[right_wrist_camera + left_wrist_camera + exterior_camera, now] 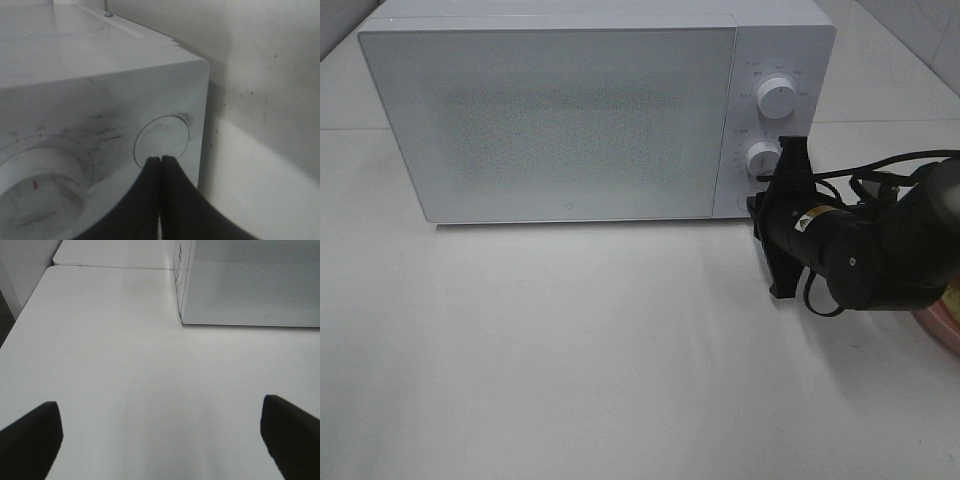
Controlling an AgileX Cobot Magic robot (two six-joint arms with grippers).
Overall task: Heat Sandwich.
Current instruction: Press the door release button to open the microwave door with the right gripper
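I've got my right hand (161, 159) pinched shut at the round flush button (162, 137) on the white boxy microwave (570, 120), probably the door release. Next comes a straight push. In front of the microwave my left hand (160, 427) gapes wide. I can't see the sandwich.

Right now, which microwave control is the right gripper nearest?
The flush round button, lowest of the three: the shut right gripper points at its rim. The lower knob, raised, sits beside it; the upper knob is farther off.

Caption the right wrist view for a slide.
Shut right gripper, tips at the rim of the round button on the white microwave panel, beside a dial.
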